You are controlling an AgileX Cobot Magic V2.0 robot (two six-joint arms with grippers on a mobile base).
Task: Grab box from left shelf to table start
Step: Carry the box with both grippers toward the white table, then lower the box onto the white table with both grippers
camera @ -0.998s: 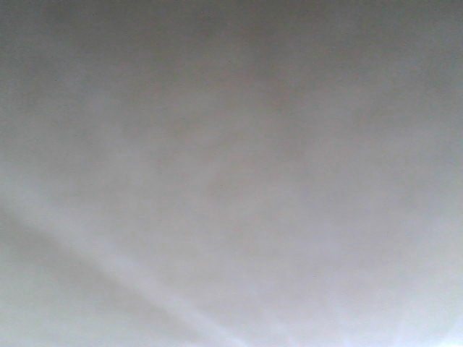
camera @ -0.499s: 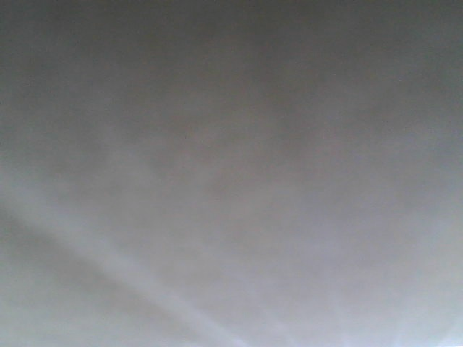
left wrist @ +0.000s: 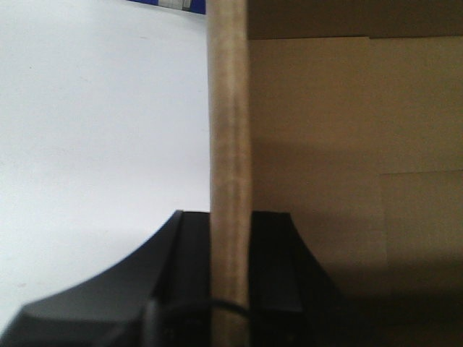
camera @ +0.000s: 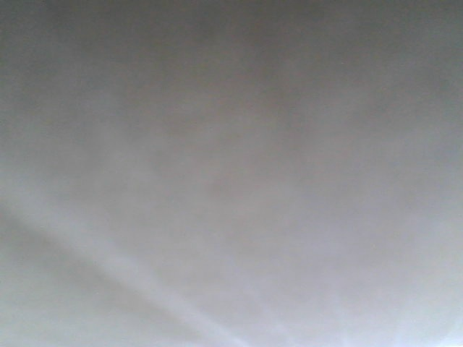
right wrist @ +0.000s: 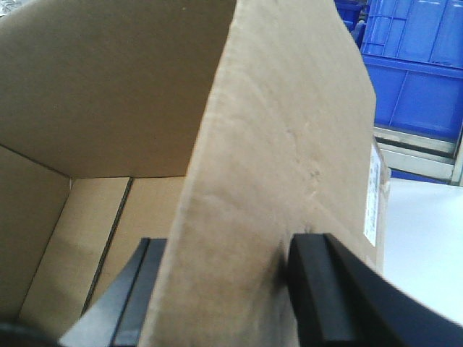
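Cardboard walls of the box (right wrist: pixel 282 144) sat pinched in both your pincers: the left pincer (left wrist: pixel 230 228) gripped one upright edge, the right pincer (right wrist: pixel 231 278) another wall. White surface (left wrist: pixel 94 130) lay just beside the box, blue crates (right wrist: pixel 419 72) behind. Your front view stayed a grey blur, so little had shifted; I could not tell whether the box rested down.

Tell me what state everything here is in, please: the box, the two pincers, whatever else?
box, open, nothing visible inside.
left pincer, shut on a box wall, one finger each side.
right pincer, shut on a box wall, likewise.
blue crates, in the background, contents hidden.
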